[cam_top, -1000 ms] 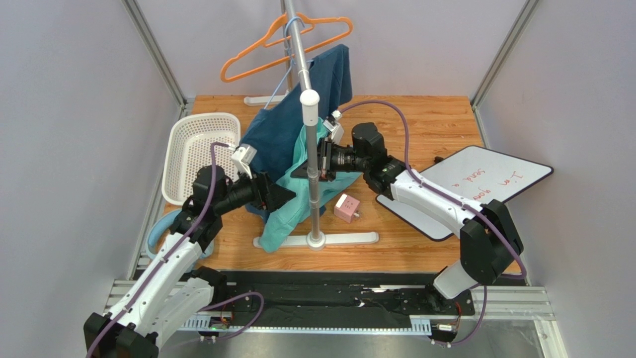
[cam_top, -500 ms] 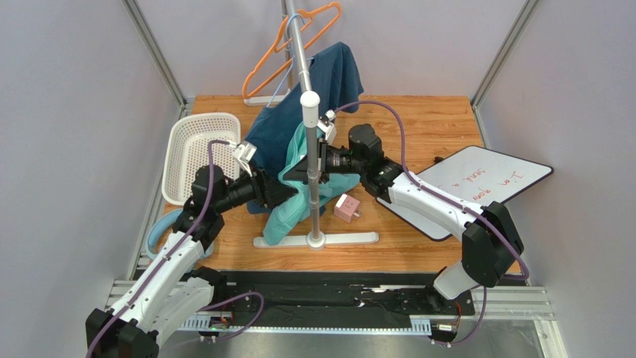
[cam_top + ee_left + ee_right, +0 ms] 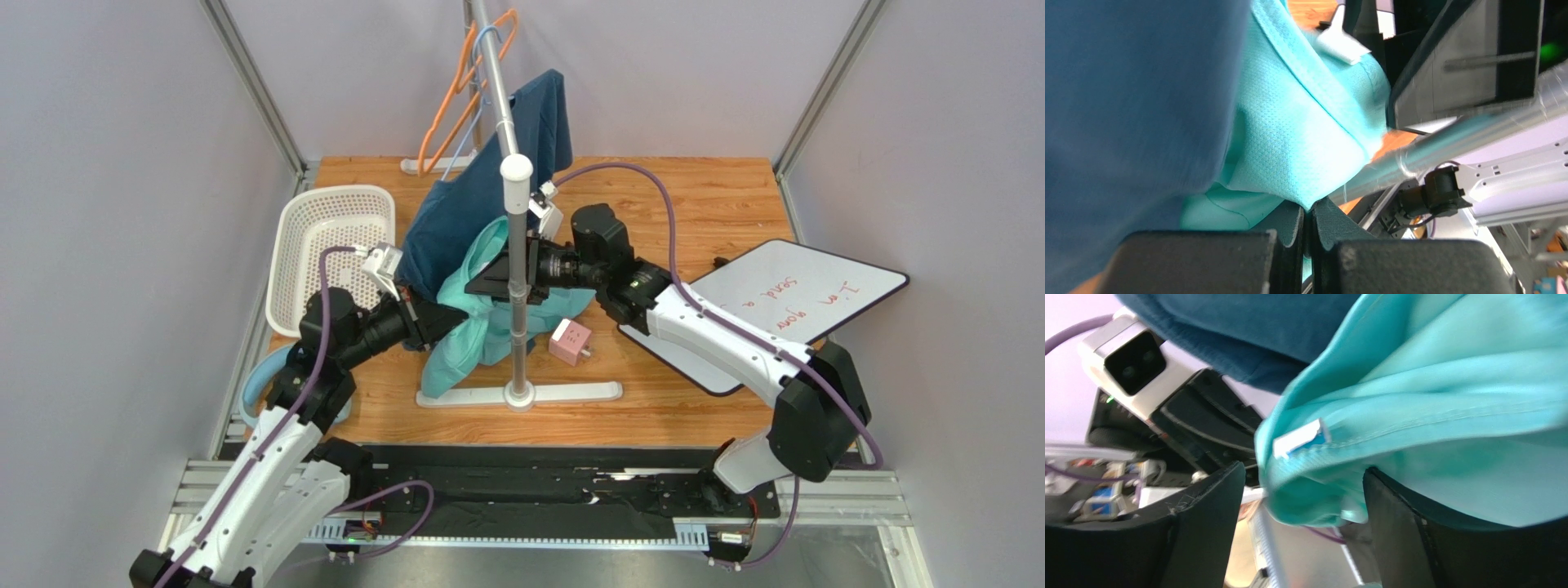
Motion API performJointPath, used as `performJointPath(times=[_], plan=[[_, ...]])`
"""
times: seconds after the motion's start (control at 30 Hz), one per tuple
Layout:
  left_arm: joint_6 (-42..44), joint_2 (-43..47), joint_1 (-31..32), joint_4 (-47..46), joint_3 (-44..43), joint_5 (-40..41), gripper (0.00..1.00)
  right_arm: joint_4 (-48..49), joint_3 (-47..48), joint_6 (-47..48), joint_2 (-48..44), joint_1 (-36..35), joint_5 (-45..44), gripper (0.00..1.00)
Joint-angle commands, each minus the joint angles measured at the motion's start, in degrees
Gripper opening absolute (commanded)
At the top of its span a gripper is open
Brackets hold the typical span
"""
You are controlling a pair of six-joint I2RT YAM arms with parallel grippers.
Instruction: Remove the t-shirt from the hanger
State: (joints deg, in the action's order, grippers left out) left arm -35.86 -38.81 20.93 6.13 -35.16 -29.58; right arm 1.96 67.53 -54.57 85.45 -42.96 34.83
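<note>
A teal t-shirt (image 3: 472,325) hangs bunched beside the rack's upright pole (image 3: 521,294), below a dark blue garment (image 3: 472,208). My left gripper (image 3: 454,319) is shut on a fold of the teal cloth (image 3: 1303,141), which is pinched at its fingertips (image 3: 1310,223). My right gripper (image 3: 487,279) stands open on the other side. The shirt's collar with a white label (image 3: 1425,416) lies loose between its fingers (image 3: 1303,533). An orange hanger (image 3: 460,92) hangs bare on the rail, seen nearly edge-on. What the teal shirt hangs from is hidden.
A white basket (image 3: 321,251) sits at the left, with a light blue object (image 3: 261,386) below it. A pink box (image 3: 568,341) lies by the rack's base bar (image 3: 577,392). A whiteboard (image 3: 785,306) lies at the right. The pole passes close to both grippers (image 3: 1462,138).
My left gripper closed on the teal cloth. My right gripper opened and let go. The orange hanger swung round to edge-on.
</note>
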Motion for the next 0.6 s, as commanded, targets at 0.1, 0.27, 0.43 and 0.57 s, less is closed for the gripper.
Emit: performJointPath(times=[0.1,0.27,0.43,0.57], plan=[[2.72,10.84,-0.01,16.18,-3.78,7.43,0.00,-18.73,3.23,13.25,-7.05,1.73,-18.12,0.79],[3.69,16.91,-0.01,26.72,-5.80,11.82,0.00,-21.20,2.17,14.66,-8.19,4.81,-18.49,0.79],[5.27,23.16,-0.01,37.08,-12.28,21.73,0.00,-21.38,0.50,16.07,-9.69,6.31,-18.48,0.79],[7.99,22.46,-0.01,42.11,-20.81,32.28,0.00,-21.38,-0.03,16.86,-10.57,6.83,-18.13,0.79]])
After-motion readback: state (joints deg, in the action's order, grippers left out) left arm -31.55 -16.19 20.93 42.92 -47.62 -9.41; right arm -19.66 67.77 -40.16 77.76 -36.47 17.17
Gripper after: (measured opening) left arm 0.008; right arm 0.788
